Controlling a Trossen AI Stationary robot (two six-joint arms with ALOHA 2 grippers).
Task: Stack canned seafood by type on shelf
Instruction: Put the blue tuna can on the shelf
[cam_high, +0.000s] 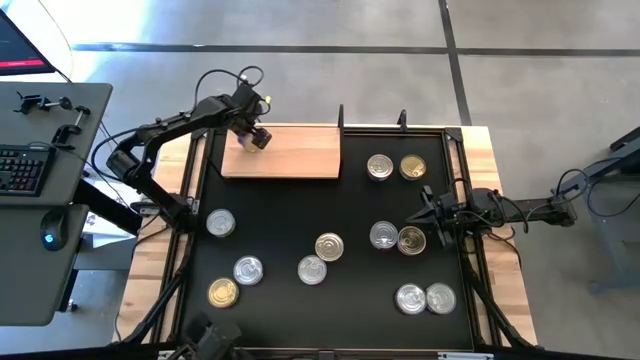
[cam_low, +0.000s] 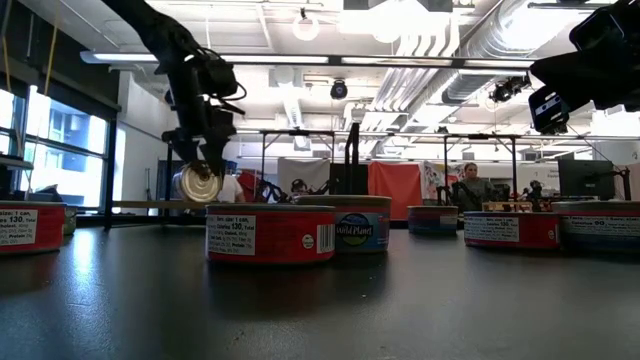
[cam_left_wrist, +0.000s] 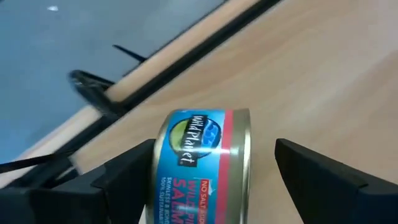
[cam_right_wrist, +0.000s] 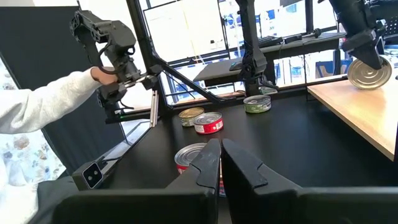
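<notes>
One can (cam_high: 252, 139) sits between the left gripper's (cam_high: 254, 138) spread fingers over the shelf's (cam_high: 295, 155) left end in the high view; eleven more lie scattered on the counter (cam_high: 290, 230), and the right gripper (cam_high: 425, 207), closed on nothing, waits near the right edge. In the low view the can (cam_low: 197, 184) is tipped on edge, lid facing the camera. In the left wrist view its round axis lies level with the board, the left finger against the can, the right one standing clear.
</notes>
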